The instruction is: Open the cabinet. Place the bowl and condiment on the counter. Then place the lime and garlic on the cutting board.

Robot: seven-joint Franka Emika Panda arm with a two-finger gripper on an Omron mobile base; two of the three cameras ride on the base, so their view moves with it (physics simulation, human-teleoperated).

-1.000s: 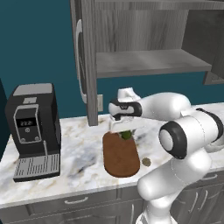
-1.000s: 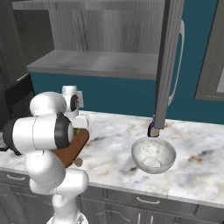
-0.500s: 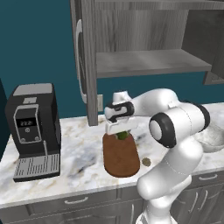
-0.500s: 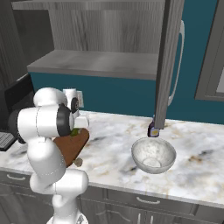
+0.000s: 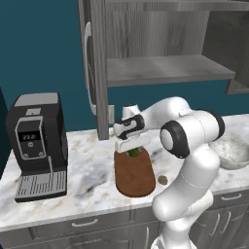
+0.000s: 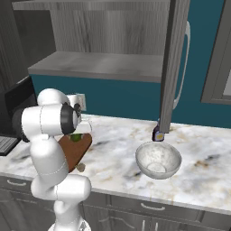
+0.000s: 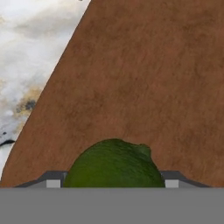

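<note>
My gripper (image 5: 132, 149) hangs low over the far end of the reddish-brown cutting board (image 5: 134, 174), shut on the green lime (image 5: 133, 152). In the hand view the lime (image 7: 113, 164) sits between the two finger tips, just over the board (image 7: 140, 78). The small tan garlic (image 5: 162, 179) lies on the marble counter (image 5: 87, 175) by the board's right edge. From the right, the marbled bowl (image 6: 158, 159) and the dark condiment bottle (image 6: 158, 133) stand on the counter (image 6: 203, 153). The grey cabinet (image 5: 160, 44) is open, its shelf bare.
A black coffee machine (image 5: 36, 146) stands at the counter's left end. An open cabinet door (image 5: 97, 68) hangs down to the left of the gripper; another door (image 6: 173, 67) hangs above the condiment. Grey drawers (image 5: 87, 223) run below the counter.
The gripper has come down with the lime toward the cutting board, and the arm's elbow has swung in closer over the counter.
</note>
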